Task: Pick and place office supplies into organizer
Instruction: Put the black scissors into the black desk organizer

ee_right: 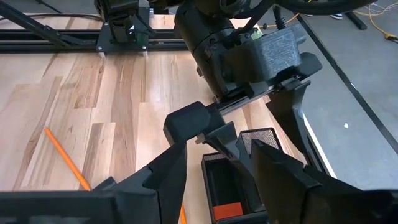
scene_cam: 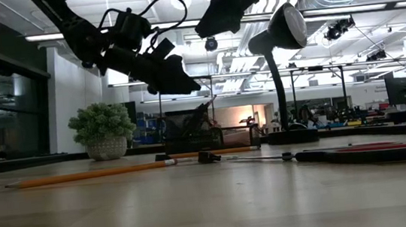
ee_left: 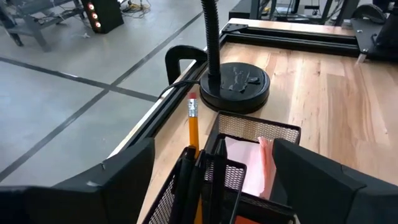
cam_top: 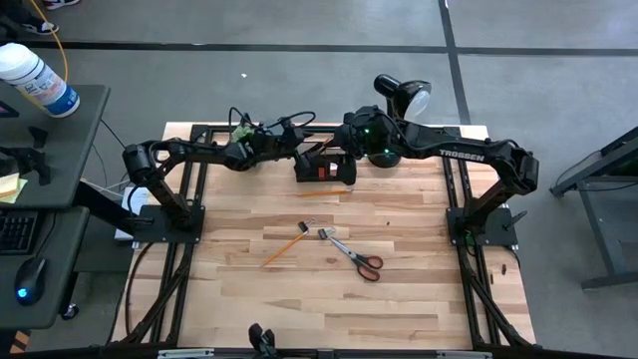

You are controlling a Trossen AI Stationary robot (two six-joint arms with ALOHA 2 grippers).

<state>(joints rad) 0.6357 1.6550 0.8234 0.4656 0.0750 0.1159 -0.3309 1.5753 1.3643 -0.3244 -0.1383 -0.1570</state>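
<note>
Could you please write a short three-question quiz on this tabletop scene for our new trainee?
1. True or false: the red-handled scissors lie inside the black mesh desk organizer.
2. Which gripper hovers over the organizer's end nearest the black desk lamp? A) left gripper B) right gripper
3. Fill in: the loose orange pencil lies on the wooden ____.

Key: 1 false, they lie on the table; 2 B; 3 table.
</note>
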